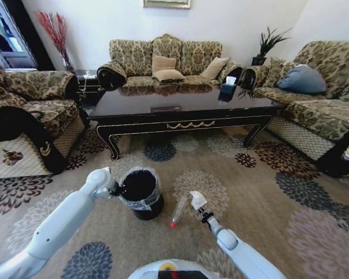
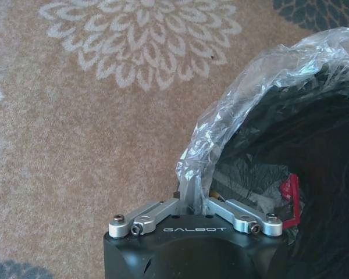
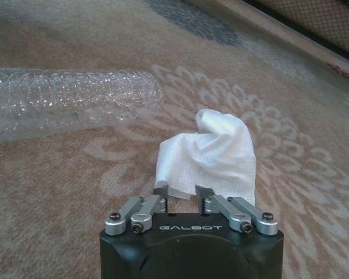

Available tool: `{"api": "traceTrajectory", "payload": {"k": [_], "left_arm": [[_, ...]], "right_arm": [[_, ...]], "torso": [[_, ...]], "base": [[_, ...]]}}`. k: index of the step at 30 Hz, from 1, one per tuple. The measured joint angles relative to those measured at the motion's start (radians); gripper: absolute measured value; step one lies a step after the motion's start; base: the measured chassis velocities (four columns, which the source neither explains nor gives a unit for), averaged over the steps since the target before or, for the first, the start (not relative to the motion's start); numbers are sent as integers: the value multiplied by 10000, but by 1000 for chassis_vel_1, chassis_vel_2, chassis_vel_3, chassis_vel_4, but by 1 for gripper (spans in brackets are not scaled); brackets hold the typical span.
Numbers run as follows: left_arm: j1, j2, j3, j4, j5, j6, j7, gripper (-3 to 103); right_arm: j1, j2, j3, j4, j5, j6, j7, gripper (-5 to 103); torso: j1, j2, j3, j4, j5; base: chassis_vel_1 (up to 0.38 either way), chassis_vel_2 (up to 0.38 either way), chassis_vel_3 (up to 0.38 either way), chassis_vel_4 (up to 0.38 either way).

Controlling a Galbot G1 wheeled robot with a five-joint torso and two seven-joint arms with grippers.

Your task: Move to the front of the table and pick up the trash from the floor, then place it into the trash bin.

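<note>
Nearest the robot, the right gripper (image 1: 202, 212) is reaching down to the carpet and meeting the near edge of the crumpled white paper wad (image 3: 212, 154); in the right wrist view its two fingertips (image 3: 161, 189) are standing a little apart with the lower fold of the paper at or between them, so it is judged to be mid-grasp rather than clamped, and whether the paper is actually pinched is hard to make out. Just left of the wad, the clear crushed bottle (image 1: 178, 211) is lying on the floor with its red cap toward the robot, untouched. Left again, the left gripper (image 2: 193, 195) is pressing together on the liner-covered rim of the trash bin (image 1: 141, 192), holding it by the near-left edge; something red is showing inside the bin beside the gripper, but what it is cannot be told, and the bin's dark interior is hiding whether any trash is already in it. Farther off, the table (image 1: 186, 124) is standing squarely ahead, so the drive to its front looks done, while picking up and binning both pieces is judged still to do. Any tiny scraps on the patterned carpet are too small to pick out.
</note>
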Motion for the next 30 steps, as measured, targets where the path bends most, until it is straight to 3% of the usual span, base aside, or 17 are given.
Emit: {"api": "traceTrajectory", "payload": {"k": [1, 3, 4, 7, 11, 13, 18, 20, 22, 24, 26, 28, 30], "left_arm": [[2, 10, -6, -10, -1, 0, 1, 0], [4, 22, -12, -18, -2, 0, 1, 0], [18, 47, -26, -35, -4, 0, 3, 0], [40, 78, -46, -59, -9, 0, 9, 0], [50, 101, -55, -73, -14, 1, 15, 0], [50, 107, -56, -77, -14, 1, 16, 0], [102, 171, -120, -86, -18, 0, 35, 0], [136, 178, -146, -86, -18, 1, 44, 0], [154, 177, -152, -87, -18, 1, 54, 0], [157, 175, -153, -87, -18, 1, 54, 0], [159, 166, -154, -90, -13, 1, 57, 0], [160, 164, -153, -94, -11, 1, 58, 0], [165, 163, -154, -104, -5, 1, 58, 0]], "right_arm": [[8, 4, -13, -22, -17, 7, 0, 31], [17, 7, -27, -45, -39, 19, 0, 31], [39, 15, -57, -86, -83, 51, -2, 42], [108, 42, -105, -187, -157, 110, -3, 47], [322, 155, -246, -461, -340, 298, 29, 69], [353, 167, -264, -498, -372, 335, 17, 69], [528, 174, -421, -585, -401, 432, -63, 93], [567, 168, -451, -609, -386, 458, -93, 89], [593, 168, -461, -662, -373, 531, -123, 79], [594, 168, -462, -674, -371, 555, -136, 79], [597, 170, -463, -694, -370, 657, -183, 62], [595, 175, -462, -694, -368, 673, -185, 62], [587, 184, -462, -691, -364, 683, -185, 51]], "torso": [[0, 0, 0, 0, 0], [0, 0, 0, 0, 0], [0, 0, 0, 0, 0], [0, 0, 0, 0, -1], [0, 0, 0, 0, -1], [0, 0, 0, 0, -2], [0, 0, 0, 1, 0], [0, 0, 0, 1, 0], [0, 0, 0, 1, 0], [0, 0, 0, 1, 0], [0, 0, 0, 0, 0], [0, 0, 0, 0, 0], [0, 0, 0, 0, 0]], "base": [[0, 0, 0, 0], [0, 0, 0, 0], [0, 0, 0, 0], [0, 0, 0, 0], [0, 0, 0, 0], [0, 0, 0, 0], [0, 0, 0, 0], [0, 0, 0, 0], [0, 0, 0, 0], [0, 0, 0, 0], [0, 0, 0, 0], [0, 0, 0, 0], [0, 0, 0, 0]]}}
